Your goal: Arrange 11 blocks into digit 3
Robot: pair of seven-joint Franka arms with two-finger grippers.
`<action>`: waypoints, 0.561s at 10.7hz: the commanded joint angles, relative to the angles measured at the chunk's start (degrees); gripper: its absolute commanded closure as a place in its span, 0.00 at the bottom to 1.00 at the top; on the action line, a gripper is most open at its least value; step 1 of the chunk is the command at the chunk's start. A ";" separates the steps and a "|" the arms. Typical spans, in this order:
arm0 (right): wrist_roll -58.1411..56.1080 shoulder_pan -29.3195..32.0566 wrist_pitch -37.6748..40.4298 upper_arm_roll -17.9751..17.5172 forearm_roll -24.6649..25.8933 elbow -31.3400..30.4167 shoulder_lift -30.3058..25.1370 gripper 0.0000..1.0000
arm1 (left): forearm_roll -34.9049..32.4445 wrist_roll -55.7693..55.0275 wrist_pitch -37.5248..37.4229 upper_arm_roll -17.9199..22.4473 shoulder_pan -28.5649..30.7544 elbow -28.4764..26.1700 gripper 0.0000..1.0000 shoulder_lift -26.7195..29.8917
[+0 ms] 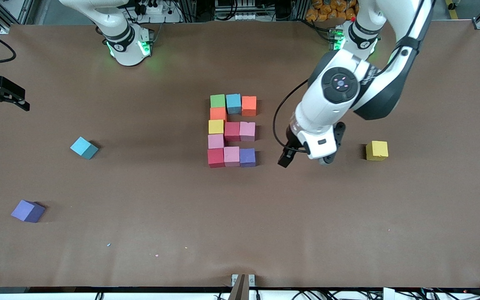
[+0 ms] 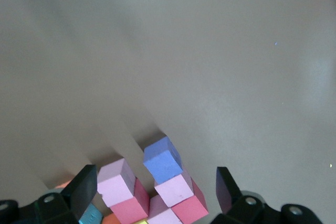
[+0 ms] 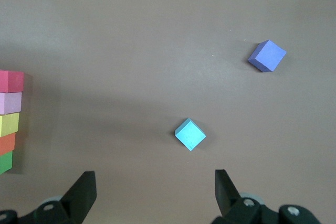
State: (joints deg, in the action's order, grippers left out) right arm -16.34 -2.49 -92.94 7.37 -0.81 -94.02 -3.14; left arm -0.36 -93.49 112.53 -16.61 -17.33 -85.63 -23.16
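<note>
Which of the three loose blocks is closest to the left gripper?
The yellow block, alone toward the left arm's end of the table beside the left gripper. The loose blue block and purple block lie toward the right arm's end.

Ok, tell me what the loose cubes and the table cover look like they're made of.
The loose cyan cube, purple cube and yellow cube look like matte foam: flat colour, no shine, slightly soft edges. The table cover looks like matte brown paper or thin sheet: dull and even, with slight ripples at the edge nearest the front camera. Which one is unclear.
</note>
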 commanded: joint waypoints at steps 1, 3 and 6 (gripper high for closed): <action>0.00 1.35 1.88 -0.52 0.81 1.55 0.68 0.00 | -0.61 7.06 -3.10 0.00 2.12 -1.29 0.00 3.64; -0.09 1.44 2.49 -0.61 0.81 1.55 0.59 0.00 | -0.61 14.52 -5.73 -0.09 5.28 -1.20 0.00 5.83; 0.00 1.35 3.90 -0.61 0.72 1.55 0.59 0.00 | -0.61 27.27 -9.43 0.00 9.41 -1.20 0.00 8.30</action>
State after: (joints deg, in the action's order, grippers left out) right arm -16.35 -2.16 -90.44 7.51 -0.79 -93.96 -3.14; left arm -0.41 -71.03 104.61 -16.35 -9.66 -85.61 -17.07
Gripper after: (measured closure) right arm 0.000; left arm 0.000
